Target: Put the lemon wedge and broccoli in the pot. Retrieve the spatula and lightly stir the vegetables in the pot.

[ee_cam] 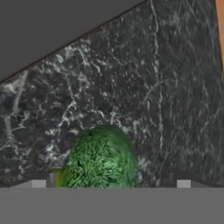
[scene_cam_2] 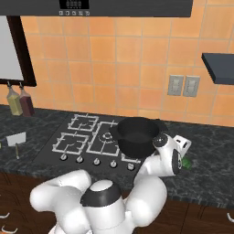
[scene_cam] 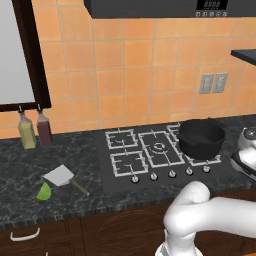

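The small mid-green broccoli lump lies on the dark marbled counter to the right of the hob, near the counter's front edge, and sits between the two pale grey fingertips of the claw, whose jaws stand wide apart and hold nothing. The step in hand looks like the pick-up of the broccoli: the next move calls for lowering around the floret and pinching it, then carrying it to the round matte black pot on the hob's right front burner, just beside. The yellow-green lemon wedge rests near the counter's front left edge, touching or almost touching the pale grey spatula with its brown handle; both wait untouched. The white arm folds low over the right front of the counter, wrist bent so the hand points down at the broccoli
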